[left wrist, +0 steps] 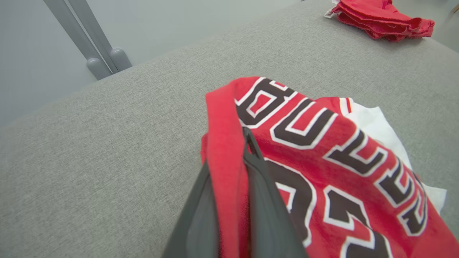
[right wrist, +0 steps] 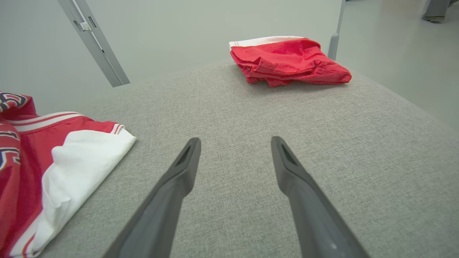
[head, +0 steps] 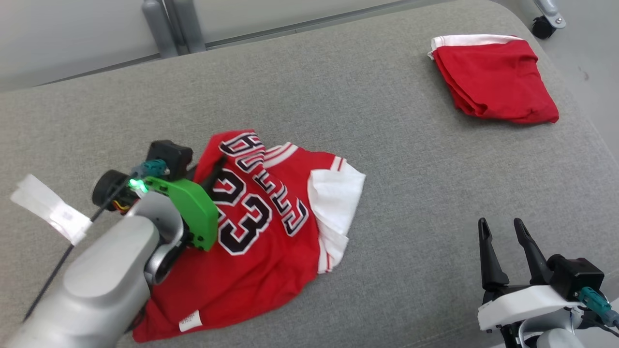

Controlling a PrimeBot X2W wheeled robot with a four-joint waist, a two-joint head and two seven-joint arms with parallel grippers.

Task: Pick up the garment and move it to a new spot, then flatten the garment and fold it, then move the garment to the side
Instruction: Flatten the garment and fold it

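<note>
The left gripper (left wrist: 227, 152) is clenching a raised fold of the red jersey (head: 271, 227), and the cloth is standing between its two jaws almost up to the tips. The rest of the jersey is lying crumpled on the grey cushion (head: 338, 96), spreading to the right of these jaws. The right gripper (head: 500, 229) is hanging released, with nothing between its jaws; the white sleeve (right wrist: 82, 157) is lying to their left, and a folded red garment (head: 493, 77) well ahead. To lift well, I think the left arm should be rising slowly, so the thin fold is not slipping out, with the right gripper taking the opposite edge.
</note>
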